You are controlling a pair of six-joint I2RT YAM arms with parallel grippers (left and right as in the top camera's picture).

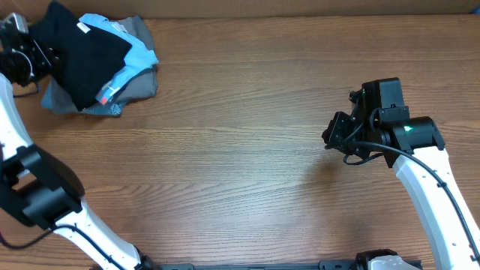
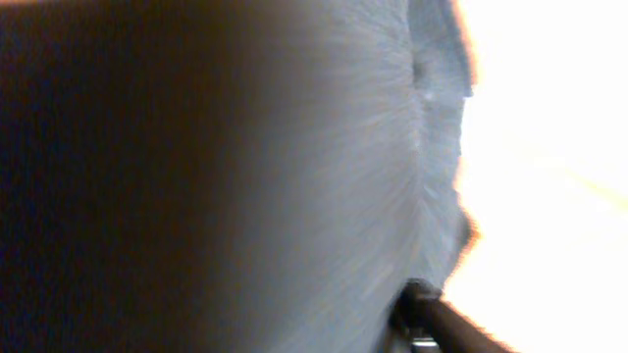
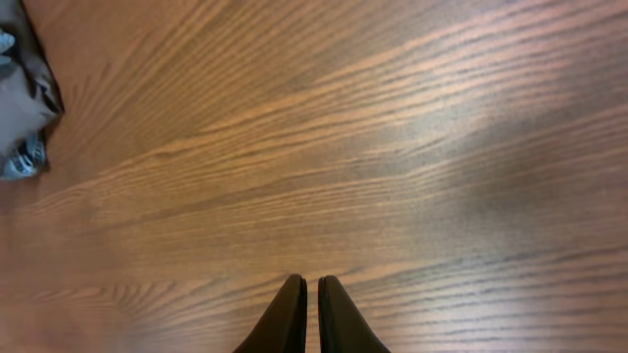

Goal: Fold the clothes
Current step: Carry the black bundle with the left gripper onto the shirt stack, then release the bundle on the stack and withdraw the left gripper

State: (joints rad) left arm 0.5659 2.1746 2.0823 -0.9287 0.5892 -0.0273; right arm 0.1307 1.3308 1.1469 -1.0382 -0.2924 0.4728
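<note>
The black garment lies crumpled on top of a pile at the table's far left corner, with its small white label showing. My left gripper is pressed against the garment's left edge. In the left wrist view, blurred dark fabric fills most of the frame. Only one fingertip shows there, but the jaws are partly open. My right gripper is shut and empty above bare wood at the right, and it also shows in the right wrist view.
A light blue shirt and a grey garment lie under the black one in the same pile. The grey one's edge shows at the left of the right wrist view. The wooden table spans the view.
</note>
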